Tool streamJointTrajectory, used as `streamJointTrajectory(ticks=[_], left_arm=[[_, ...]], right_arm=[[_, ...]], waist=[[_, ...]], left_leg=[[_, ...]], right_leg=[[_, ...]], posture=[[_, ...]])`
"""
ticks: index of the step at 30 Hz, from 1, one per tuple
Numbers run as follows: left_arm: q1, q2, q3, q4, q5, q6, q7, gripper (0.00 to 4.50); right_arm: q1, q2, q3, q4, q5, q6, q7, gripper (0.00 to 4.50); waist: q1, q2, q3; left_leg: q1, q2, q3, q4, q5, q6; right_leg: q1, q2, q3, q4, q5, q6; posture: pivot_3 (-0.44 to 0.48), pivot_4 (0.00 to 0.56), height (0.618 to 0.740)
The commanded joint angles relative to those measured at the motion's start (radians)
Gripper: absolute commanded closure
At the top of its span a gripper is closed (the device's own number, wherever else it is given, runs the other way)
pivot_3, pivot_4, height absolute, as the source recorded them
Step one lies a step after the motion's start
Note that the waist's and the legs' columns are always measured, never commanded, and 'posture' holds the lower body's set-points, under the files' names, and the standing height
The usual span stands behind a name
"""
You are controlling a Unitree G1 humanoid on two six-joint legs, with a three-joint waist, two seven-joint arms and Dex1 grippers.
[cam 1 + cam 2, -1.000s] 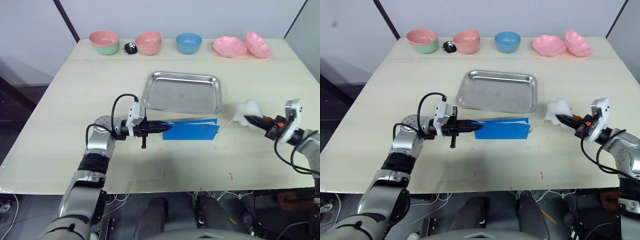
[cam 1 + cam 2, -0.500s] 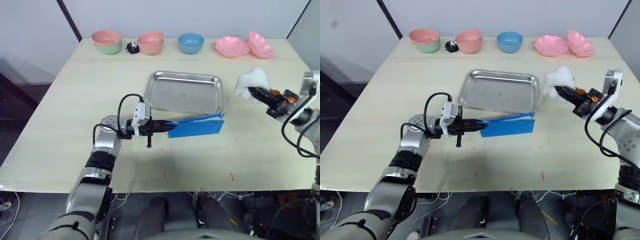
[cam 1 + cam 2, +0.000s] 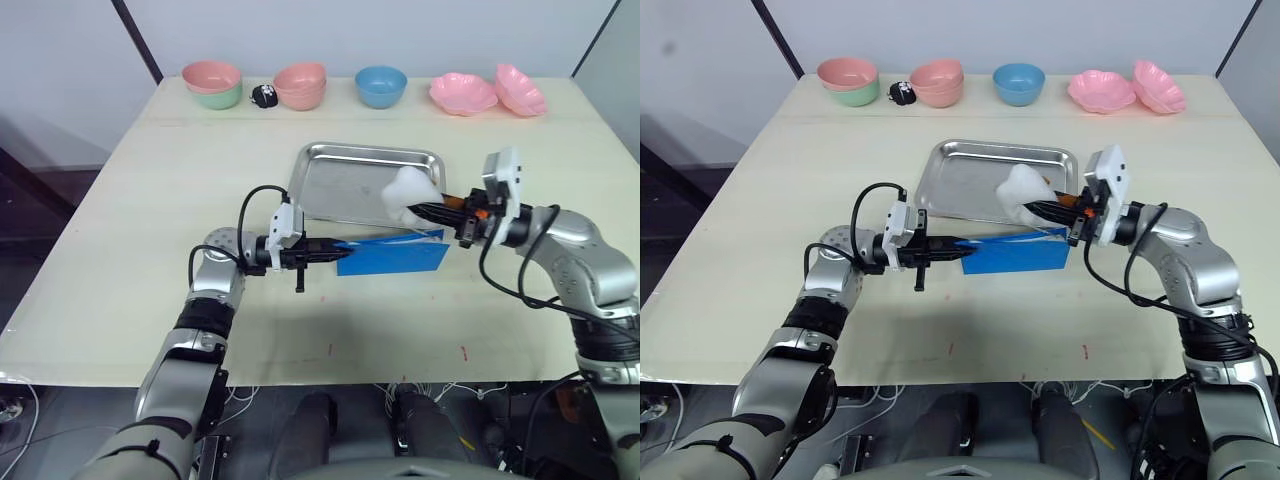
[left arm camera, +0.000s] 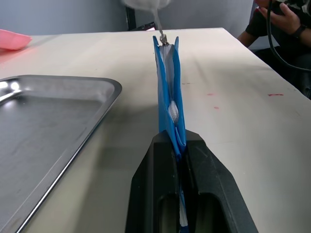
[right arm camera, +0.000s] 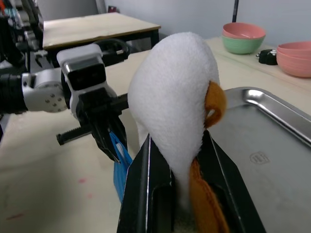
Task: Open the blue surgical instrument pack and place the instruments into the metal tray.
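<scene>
- The blue surgical instrument pack point(image 3: 392, 256) stands on edge on the tabletop point(image 3: 130, 230), just in front of the near rim of the metal tray point(image 3: 340, 180); its long side runs across the robot's front; a whitish inner face shows along its top edge
- The left gripper point(image 3: 338, 254) has its fingers clamped on the pack's left end; in the left wrist view the pack point(image 4: 168, 97) rises thin and upright from between the two black fingers point(image 4: 214, 184), with a whitish layer visible between its blue faces
- The right gripper point(image 3: 1040, 208) reaches in from the right, over the tray's near right corner and just above the pack's right end; its fingers are clamped on a white fluffy wad point(image 3: 1021, 189); in the right wrist view the wad point(image 5: 175, 111) has an orange patch on one side and sits between the fingers point(image 5: 146, 194)
- A thin strand at the pack's far end leads up toward the wad in the left wrist view; whether it is attached I cannot tell
- The tray lies flat and shiny at the middle of the tabletop
- Along the far edge stand a pink bowl stacked on a green one point(image 3: 212, 84), a small black object point(image 3: 263, 95), stacked pink bowls point(image 3: 301, 85), a blue bowl point(image 3: 381, 85) and two pink scalloped dishes point(image 3: 488, 92)
</scene>
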Motion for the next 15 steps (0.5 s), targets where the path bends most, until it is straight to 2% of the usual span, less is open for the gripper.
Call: streamJointTrajectory(ticks=[1, 6, 15], left_arm=[[0.008, -0.004, -0.019, 0.007, 0.026, -0.003, 0.001, 4.5], [0.009, -0.005, -0.02, 0.007, 0.027, -0.006, 0.004, 4.5], [-0.004, -0.012, -0.024, 0.037, 0.035, -0.023, 0.004, 4.5]], right_arm=[[-0.071, 0.058, 0.044, 0.008, -0.039, -0.079, 0.017, 4.45], [-0.109, 0.114, 0.069, 0.023, -0.061, -0.111, 0.022, 4.45], [-0.079, 0.156, 0.124, -0.046, -0.087, -0.126, 0.04, 4.45]], waist=[[0.0, 0.0, 0.0], [0.002, 0.0, 0.0], [0.001, 0.0, 0.0]], left_leg=[[0.0, 0.0, -0.001, 0.0, 0.0, 0.0], [0.0, 0.0, -0.001, 0.0, 0.0, 0.0], [0.0, -0.001, -0.002, 0.0, 0.0, 0.0]], right_leg=[[0.0, 0.0, -0.001, 0.0, 0.0, 0.0], [0.0, 0.0, -0.001, 0.0, 0.0, 0.0], [0.0, 0.0, -0.001, 0.001, 0.0, 0.0]], posture=[[0.0, 0.15, 0.74], [0.0, 0.15, 0.74], [0.0, 0.15, 0.74]])
